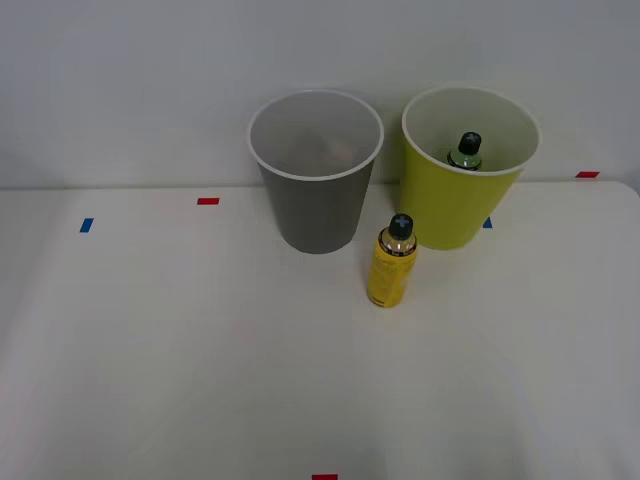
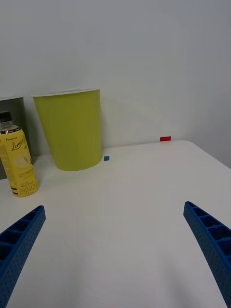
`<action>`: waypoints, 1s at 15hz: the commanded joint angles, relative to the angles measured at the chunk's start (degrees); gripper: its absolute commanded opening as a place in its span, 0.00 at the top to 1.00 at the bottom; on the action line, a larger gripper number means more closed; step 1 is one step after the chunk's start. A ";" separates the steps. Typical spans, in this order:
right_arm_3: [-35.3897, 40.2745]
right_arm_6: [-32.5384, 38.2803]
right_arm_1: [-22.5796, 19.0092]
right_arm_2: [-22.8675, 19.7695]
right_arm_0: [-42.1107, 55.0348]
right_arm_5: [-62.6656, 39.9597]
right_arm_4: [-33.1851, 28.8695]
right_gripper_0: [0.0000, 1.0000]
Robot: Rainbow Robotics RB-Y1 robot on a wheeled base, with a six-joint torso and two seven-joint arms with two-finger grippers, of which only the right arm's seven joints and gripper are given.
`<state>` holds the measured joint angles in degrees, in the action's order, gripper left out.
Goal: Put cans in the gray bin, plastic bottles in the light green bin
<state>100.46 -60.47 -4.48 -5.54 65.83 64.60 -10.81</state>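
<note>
The gray bin (image 1: 318, 212) and the light green bin (image 1: 455, 205) stand side by side at the back of the white table. A dark green plastic bottle (image 1: 465, 150) with a black cap stands inside the light green bin. A dim reddish shape lies low inside the gray bin; I cannot tell if it is a can. A yellow plastic bottle (image 1: 391, 265) with a black cap stands upright just in front of the gap between the bins. In the right wrist view my right gripper (image 2: 114, 207) is open and holds nothing, well above the table, well short of the yellow bottle (image 2: 18, 161) and the light green bin (image 2: 72, 130).
A pale wall rises right behind the bins. Small red tape marks (image 1: 208, 201) and blue tape marks (image 1: 86, 225) dot the table. The table's right corner (image 1: 625, 190) lies beyond the light green bin. A sliver of the gray bin (image 2: 12, 108) shows behind the yellow bottle.
</note>
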 commanded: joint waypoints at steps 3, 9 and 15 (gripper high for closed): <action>0.00 0.00 0.00 0.00 0.00 0.00 0.00 0.00; 0.00 0.00 0.00 0.00 0.00 0.00 0.00 0.00; 0.00 0.00 0.00 0.00 0.00 0.00 0.00 0.00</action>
<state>100.46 -60.47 -4.48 -5.54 65.83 64.60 -10.81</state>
